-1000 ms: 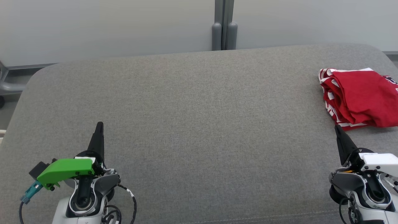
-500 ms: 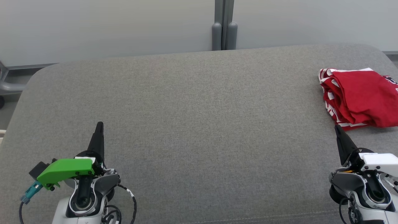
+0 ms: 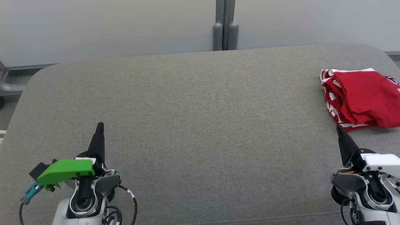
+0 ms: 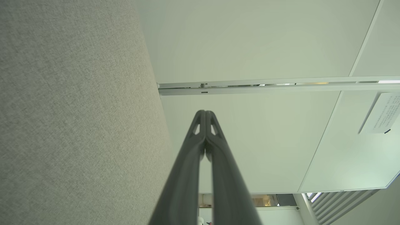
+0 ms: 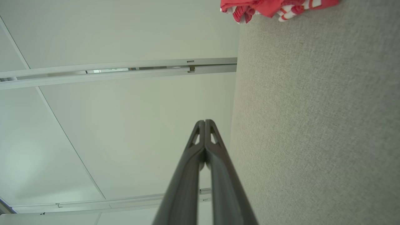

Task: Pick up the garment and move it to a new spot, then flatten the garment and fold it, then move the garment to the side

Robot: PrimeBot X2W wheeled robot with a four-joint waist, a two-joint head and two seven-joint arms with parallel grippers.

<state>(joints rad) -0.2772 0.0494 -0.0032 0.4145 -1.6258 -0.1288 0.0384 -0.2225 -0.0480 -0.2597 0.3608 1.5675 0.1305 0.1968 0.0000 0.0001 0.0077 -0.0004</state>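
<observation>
The red garment (image 3: 359, 97) runs off the head view's right edge — a dark mark there is cut short and cannot be read — and its top folds hide the layers beneath. In the right wrist view the garment (image 5: 268, 7) is clipped by the top edge. The left arm (image 3: 82, 203) and right arm (image 3: 375, 193) leave the head view at the bottom. A sign (image 4: 382, 112) in the left wrist view bears print too small to read; the post (image 3: 225, 25) is cut off at the top.
</observation>
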